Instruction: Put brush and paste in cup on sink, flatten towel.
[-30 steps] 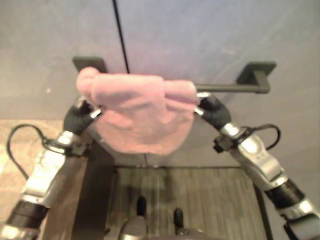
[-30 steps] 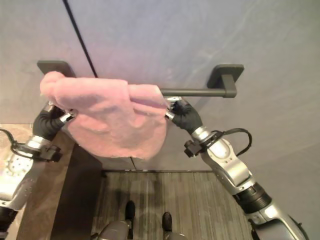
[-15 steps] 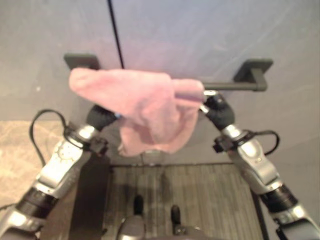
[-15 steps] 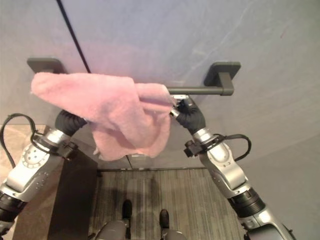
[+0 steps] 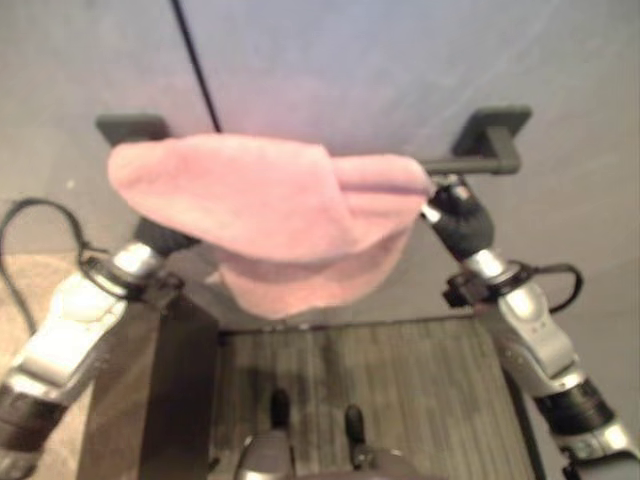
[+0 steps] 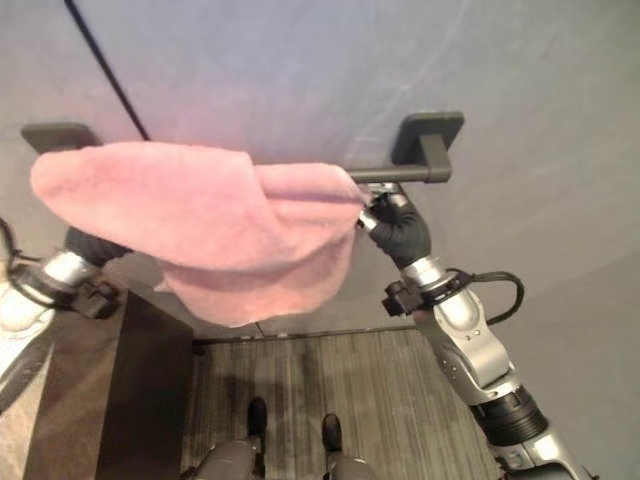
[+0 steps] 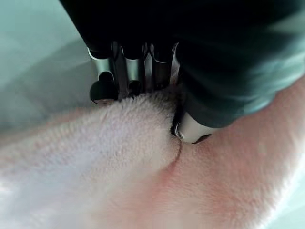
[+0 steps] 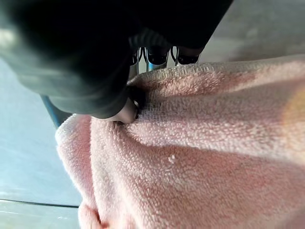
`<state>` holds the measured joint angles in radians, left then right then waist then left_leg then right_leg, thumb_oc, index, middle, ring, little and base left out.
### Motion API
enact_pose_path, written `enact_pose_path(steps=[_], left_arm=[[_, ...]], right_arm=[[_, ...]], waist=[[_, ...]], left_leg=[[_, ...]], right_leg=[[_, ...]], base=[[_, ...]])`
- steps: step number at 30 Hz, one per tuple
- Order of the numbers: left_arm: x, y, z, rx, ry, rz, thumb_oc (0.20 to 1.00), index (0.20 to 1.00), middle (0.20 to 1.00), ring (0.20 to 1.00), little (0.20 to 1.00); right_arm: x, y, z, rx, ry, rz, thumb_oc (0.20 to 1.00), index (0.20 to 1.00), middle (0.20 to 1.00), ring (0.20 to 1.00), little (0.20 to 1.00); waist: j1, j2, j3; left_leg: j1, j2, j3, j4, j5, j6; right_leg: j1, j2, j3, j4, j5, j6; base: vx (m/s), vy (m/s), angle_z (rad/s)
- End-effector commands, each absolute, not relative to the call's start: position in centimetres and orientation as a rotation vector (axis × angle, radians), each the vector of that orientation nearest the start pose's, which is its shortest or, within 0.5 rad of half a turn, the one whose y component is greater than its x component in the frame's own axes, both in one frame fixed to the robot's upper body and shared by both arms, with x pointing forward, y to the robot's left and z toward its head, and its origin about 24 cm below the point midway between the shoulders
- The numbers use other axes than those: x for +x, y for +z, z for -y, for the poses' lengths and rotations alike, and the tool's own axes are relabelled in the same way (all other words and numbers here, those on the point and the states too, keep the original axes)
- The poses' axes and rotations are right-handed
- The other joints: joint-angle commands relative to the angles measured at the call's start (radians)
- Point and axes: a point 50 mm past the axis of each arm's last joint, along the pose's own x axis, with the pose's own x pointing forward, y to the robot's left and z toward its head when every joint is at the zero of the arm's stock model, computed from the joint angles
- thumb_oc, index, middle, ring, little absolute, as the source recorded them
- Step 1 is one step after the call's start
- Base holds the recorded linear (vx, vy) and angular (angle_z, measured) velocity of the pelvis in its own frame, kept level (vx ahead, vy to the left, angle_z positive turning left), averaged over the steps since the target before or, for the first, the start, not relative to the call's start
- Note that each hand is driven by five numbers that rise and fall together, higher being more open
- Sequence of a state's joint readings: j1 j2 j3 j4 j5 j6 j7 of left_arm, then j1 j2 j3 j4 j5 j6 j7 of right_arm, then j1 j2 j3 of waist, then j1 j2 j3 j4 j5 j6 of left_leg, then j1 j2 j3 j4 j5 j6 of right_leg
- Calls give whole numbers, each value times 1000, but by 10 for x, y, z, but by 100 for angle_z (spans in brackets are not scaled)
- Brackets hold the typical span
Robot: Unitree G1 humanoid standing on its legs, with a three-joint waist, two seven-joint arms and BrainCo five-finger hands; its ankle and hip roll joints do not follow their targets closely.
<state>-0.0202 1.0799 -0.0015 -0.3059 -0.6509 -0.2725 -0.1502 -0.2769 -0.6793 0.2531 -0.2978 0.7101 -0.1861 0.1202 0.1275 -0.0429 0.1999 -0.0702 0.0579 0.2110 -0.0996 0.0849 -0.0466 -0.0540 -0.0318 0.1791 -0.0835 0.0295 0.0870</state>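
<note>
So the left hand sits tucked under the pink towel, fingers and thumb pinching a fold of the cloth. The towel is draped over the dark wall bar, spread wide with a bunched lower edge hanging down. At its right end, the right hand pinches the towel's corner just below the bar.
</note>
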Motion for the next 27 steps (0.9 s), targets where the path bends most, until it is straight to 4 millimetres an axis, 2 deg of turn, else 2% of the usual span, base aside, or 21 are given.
enact_pose_path(steps=[1, 4, 12, 15, 19, 21, 22, 23, 27], left_arm=[[230, 221, -246, 502, -424, 500, 200, 200, 200, 200, 200], [222, 216, -263, 521, -372, 431, 200, 200, 200, 200, 200], [218, 199, -267, 506, -380, 337, 200, 200, 200, 200, 200], [218, 196, -264, 491, -382, 342, 200, 200, 200, 200, 200], [216, 205, -254, 477, -396, 413, 200, 200, 200, 200, 200], [217, 200, -251, 311, -372, 455, 200, 200, 200, 200, 200], [218, 200, -250, 310, -375, 455, 200, 200, 200, 200, 200], [216, 200, -247, 315, -396, 459, 200, 200, 200, 200, 200], [213, 206, -240, 332, -428, 491, 200, 200, 200, 200, 200]], right_arm=[[252, 210, 147, 32, 664, 628, 200, 200, 200, 200, 200], [251, 210, 144, 23, 707, 605, 200, 200, 200, 200, 200], [250, 204, 134, 6, 789, 550, 200, 200, 200, 200, 200], [251, 204, 133, 4, 788, 552, 200, 200, 200, 200, 200], [250, 208, 136, 0, 756, 581, 200, 200, 200, 200, 200], [248, 209, 144, 26, 697, 611, 200, 200, 200, 200, 200], [248, 209, 144, 24, 695, 611, 200, 200, 200, 200, 200], [246, 212, 153, 12, 638, 638, 200, 200, 200, 200, 200], [242, 216, 158, 31, 605, 679, 200, 200, 200, 200, 200]], waist=[[18, -24, -52], [38, -19, -46], [52, -15, -39], [56, -14, -36], [54, -12, -33], [44, -13, -32], [46, -12, -31], [40, -8, -30], [32, 1, -33]], left_leg=[[45, 25, -30, 12, -70, -27], [42, 30, -33, 12, -64, -30], [33, 35, -55, 12, -52, -37], [33, 37, -61, 12, -50, -39], [34, 41, -64, 12, -49, -41], [34, 47, -69, 12, -48, -44], [35, 47, -69, 12, -48, -44], [36, 51, -72, 12, -47, -46], [41, 59, -73, 12, -45, -50]], right_leg=[[-84, -124, -61, 21, 64, 116], [-82, -121, -66, 18, 64, 114], [-76, -117, -89, 24, 53, 105], [-75, -115, -94, 33, 45, 101], [-73, -112, -98, 42, 37, 96], [-73, -107, -97, 55, 26, 91], [-73, -107, -97, 55, 25, 91], [-73, -103, -98, 60, 20, 89], [-69, -96, -97, 68, 10, 84]], base=[[0, -21, -4], [-3, -22, -2], [-9, -30, 3], [-2, -33, 6], [0, -36, 8], [4, -53, 9], [4, -51, 6], [11, -45, 5], [9, -48, 1]])
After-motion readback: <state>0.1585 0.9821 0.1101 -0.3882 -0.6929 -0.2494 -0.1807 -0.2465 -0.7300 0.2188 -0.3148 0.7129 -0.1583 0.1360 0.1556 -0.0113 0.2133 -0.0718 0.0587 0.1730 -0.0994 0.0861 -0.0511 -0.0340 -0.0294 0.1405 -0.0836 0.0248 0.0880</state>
